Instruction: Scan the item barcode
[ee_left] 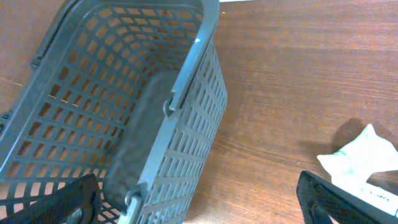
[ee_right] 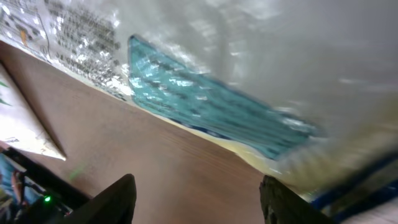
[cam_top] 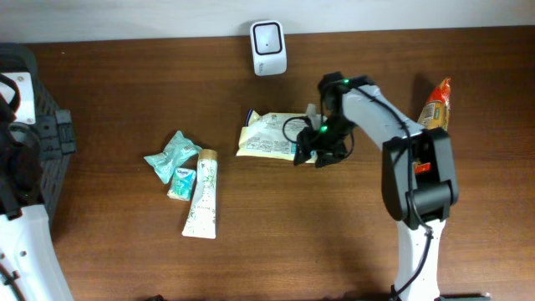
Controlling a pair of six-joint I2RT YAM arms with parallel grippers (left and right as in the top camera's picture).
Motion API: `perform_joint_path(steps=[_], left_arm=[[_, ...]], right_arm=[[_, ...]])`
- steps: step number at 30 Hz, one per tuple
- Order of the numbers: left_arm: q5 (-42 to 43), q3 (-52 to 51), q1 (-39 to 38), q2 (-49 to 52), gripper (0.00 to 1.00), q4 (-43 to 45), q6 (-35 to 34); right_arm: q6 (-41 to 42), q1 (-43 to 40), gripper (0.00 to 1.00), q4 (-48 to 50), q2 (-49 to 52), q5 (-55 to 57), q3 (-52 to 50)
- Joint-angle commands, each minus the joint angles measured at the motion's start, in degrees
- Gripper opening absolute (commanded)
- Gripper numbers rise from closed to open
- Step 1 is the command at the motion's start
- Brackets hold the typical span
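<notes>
Brown wooden table holds our packet (cam_top: 263,134), lying flat near the white scanner (cam_top: 268,48). Our right gripper (cam_top: 305,153) sits at its edge, fingers partly apart, holding nothing. We think the slippery wrapper may slide away when we pinch, or crumple and hide the barcode.

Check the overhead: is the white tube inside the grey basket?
No, the white tube lies on the table beside the teal packets, well clear of the grey basket.

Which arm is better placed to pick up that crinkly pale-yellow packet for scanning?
Right. The right tool sits at the crinkly pale-yellow plastic packet, close to the white box-shaped scanner. The left tool hangs by the grey plastic mesh basket, far off.
</notes>
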Motion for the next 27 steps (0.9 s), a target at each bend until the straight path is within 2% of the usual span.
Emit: perform_joint_path(steps=[1, 2, 4, 8, 12, 14, 15, 16, 17, 19, 23, 25, 26, 27], left_arm=[[0.44, 0.22, 0.17, -0.04, 0.99, 0.13, 0.66], [0.44, 0.22, 0.17, -0.04, 0.99, 0.11, 0.66], [0.44, 0.22, 0.17, -0.04, 0.99, 0.13, 0.66], [0.44, 0.22, 0.17, -0.04, 0.99, 0.11, 0.66], [0.44, 0.22, 0.17, -0.04, 0.99, 0.11, 0.66], [0.44, 0.22, 0.17, -0.04, 0.99, 0.13, 0.66], [0.44, 0.22, 0.17, -0.04, 0.99, 0.11, 0.66], [0.44, 0.22, 0.17, -0.04, 0.99, 0.11, 0.66], [0.44, 0.22, 0.17, -0.04, 0.99, 0.11, 0.66], [0.42, 0.22, 0.17, -0.04, 0.99, 0.11, 0.66], [0.44, 0.22, 0.17, -0.04, 0.99, 0.11, 0.66], [0.44, 0.22, 0.17, -0.04, 0.99, 0.11, 0.66], [0.44, 0.22, 0.17, -0.04, 0.99, 0.11, 0.66], [0.44, 0.22, 0.17, -0.04, 0.99, 0.11, 0.66]], right_arm=[[-3.93, -4.20, 0.65, -1.44, -1.79, -4.15, 6.01], [-3.93, -6.25, 0.70, -0.96, -1.90, -4.13, 7.65], [-1.31, -8.24, 0.82, 6.03, -0.35, -4.11, 7.41], [-0.02, -5.55, 0.91, 8.90, 5.55, -4.81, 7.39], [5.92, -0.72, 0.91, 14.45, 8.74, -5.14, 7.39], [10.73, 1.18, 0.90, 16.68, 9.27, -1.79, 7.39], [12.35, 1.75, 0.67, 17.70, 10.49, -1.77, 7.39], [13.62, 2.01, 0.12, 17.97, 11.63, -1.99, 7.39], [13.97, 1.99, 0.04, 18.03, 12.15, -2.40, 7.39], [13.90, 1.79, 0.04, 18.10, 12.13, -2.62, 7.39], [4.81, 0.94, 0.04, 12.57, 11.32, -4.68, 9.44], [-6.25, -0.76, 0.04, 4.17, 10.21, -2.27, 13.79], [-15.28, -1.62, 0.05, -1.16, 10.21, -1.60, 16.61], [-17.27, -1.97, 0.59, -2.84, 10.21, -0.44, 17.35]])
